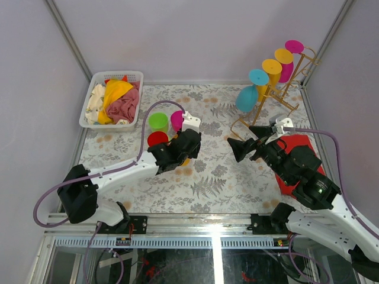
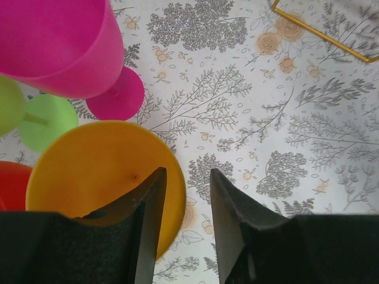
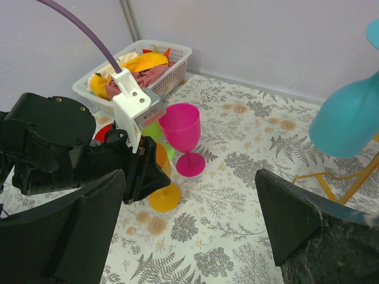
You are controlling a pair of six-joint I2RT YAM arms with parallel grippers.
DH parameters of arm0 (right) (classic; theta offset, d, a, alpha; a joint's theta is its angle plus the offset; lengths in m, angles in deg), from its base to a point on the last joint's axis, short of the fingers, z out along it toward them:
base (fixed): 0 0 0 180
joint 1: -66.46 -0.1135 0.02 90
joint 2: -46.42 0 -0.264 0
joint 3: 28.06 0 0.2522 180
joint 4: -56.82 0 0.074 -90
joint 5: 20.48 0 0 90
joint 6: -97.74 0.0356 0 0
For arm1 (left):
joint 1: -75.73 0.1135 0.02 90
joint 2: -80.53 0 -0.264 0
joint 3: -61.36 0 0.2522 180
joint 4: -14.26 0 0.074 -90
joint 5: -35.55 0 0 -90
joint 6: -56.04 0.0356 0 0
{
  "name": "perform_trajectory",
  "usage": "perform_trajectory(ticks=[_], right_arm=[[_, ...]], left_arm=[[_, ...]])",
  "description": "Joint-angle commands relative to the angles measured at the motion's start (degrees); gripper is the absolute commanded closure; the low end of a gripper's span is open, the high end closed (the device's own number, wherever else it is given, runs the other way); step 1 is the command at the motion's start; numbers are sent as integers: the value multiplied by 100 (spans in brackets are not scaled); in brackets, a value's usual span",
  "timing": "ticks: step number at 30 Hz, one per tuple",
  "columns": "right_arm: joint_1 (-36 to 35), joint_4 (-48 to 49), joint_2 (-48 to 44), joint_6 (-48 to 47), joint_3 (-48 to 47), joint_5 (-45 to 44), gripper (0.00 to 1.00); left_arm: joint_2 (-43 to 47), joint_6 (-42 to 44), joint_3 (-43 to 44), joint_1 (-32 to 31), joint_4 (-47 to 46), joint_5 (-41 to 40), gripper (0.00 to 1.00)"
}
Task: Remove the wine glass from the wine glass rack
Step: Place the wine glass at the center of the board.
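Note:
The gold wire rack [image 1: 288, 94] stands at the back right. It holds a teal glass [image 1: 247, 97], two yellow ones [image 1: 272, 68] and a magenta one [image 1: 293, 47], all upside down. The right wrist view shows the teal glass [image 3: 346, 121] and a rack leg [image 3: 353, 179]. My right gripper [image 1: 247, 142] is wide open and empty in front of the rack [image 3: 189, 176]. My left gripper [image 1: 182, 155] is open [image 2: 188, 177]. Its left finger is in the bowl of an orange glass [image 2: 95, 171] that stands on the table [image 3: 164, 197].
A magenta glass [image 1: 176, 120], a green one [image 1: 158, 122] and a red one [image 1: 157, 139] stand by the left gripper. A white basket [image 1: 95, 89] of cloths sits at the back left. A red mat [image 1: 302, 147] lies under the right arm.

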Motion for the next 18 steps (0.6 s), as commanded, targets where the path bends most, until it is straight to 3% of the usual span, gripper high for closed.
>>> perform_trajectory(ticks=[1, 14, 18], right_arm=[[14, 173, -22, -29, -263, -122, 2], [11, -478, 590, 451, -1107, -431, 3], [11, -1219, 1276, 540, -2056, -1498, 5]], left_arm=[[261, -45, 207, 50, -160, 20, 60], [1415, 277, 308, 71, -155, 328, 28], [1984, 393, 252, 73, -54, 582, 19]])
